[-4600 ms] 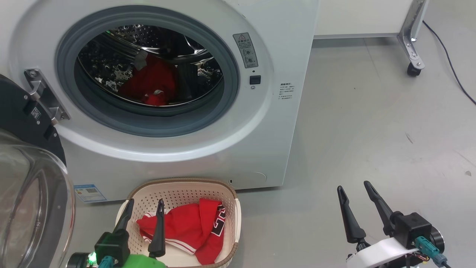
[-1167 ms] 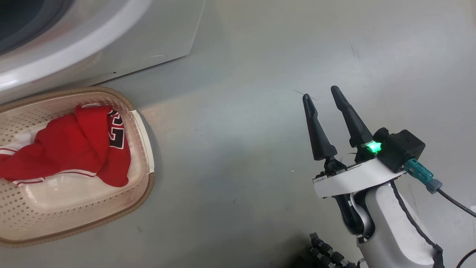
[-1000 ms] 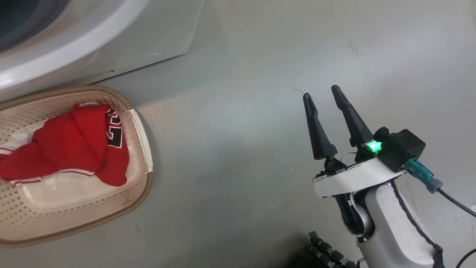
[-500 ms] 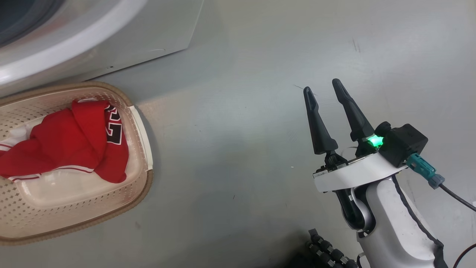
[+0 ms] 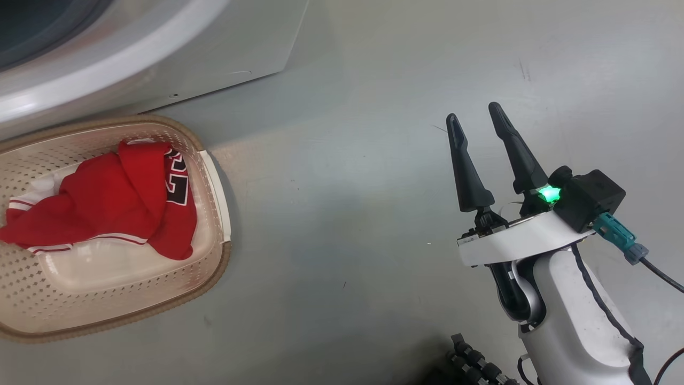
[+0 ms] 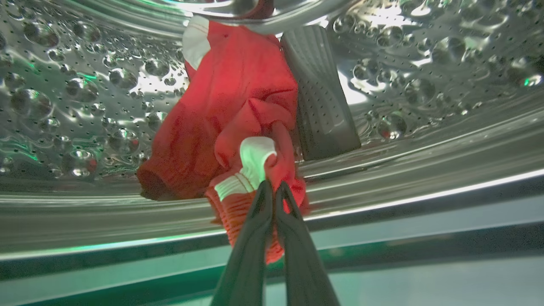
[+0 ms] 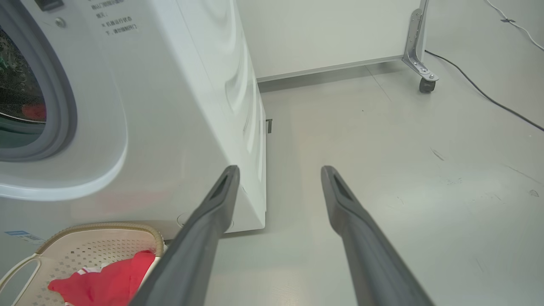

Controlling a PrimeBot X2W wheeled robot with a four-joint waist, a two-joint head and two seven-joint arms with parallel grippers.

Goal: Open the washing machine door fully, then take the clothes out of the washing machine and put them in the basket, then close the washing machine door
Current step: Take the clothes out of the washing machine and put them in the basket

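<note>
Red clothes (image 5: 107,206) in basket (image 5: 206,176) (more, seemingly pinched, in drum (image 6: 425,55)).

On my right wrist feed I see a smooth grey floor (image 7: 403,191) running back to a white panel (image 7: 323,29). A silver metal bracket (image 7: 416,34) comes down the panel's right edge to a small black caster (image 7: 426,85) on the floor. A thin black cable (image 7: 488,97) trails across the floor just beyond it. A few dark scuffs (image 7: 437,154) mark the grey nearer me.
</note>
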